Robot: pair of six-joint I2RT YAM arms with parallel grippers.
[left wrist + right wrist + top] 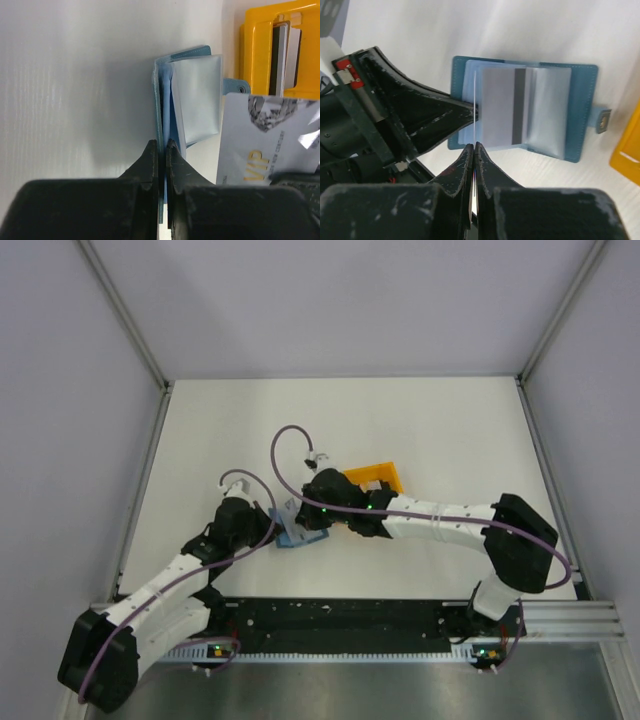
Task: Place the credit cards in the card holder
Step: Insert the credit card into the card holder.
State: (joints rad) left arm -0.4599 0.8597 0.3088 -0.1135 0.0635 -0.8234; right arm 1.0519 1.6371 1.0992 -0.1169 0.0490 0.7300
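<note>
The teal-blue card holder lies open on the white table, its pale pockets fanned up; it also shows in the left wrist view and the top view. My left gripper is shut on the holder's left edge, also seen in the top view. My right gripper is shut on a credit card seen edge-on, held upright over the holder; its pale "VIP" face shows in the left wrist view. A grey card with a dark stripe lies against the pockets.
An orange open-frame rack stands just behind the right gripper, with more cards upright in it. Grey walls enclose the table on the left, back and right. A black rail runs along the near edge.
</note>
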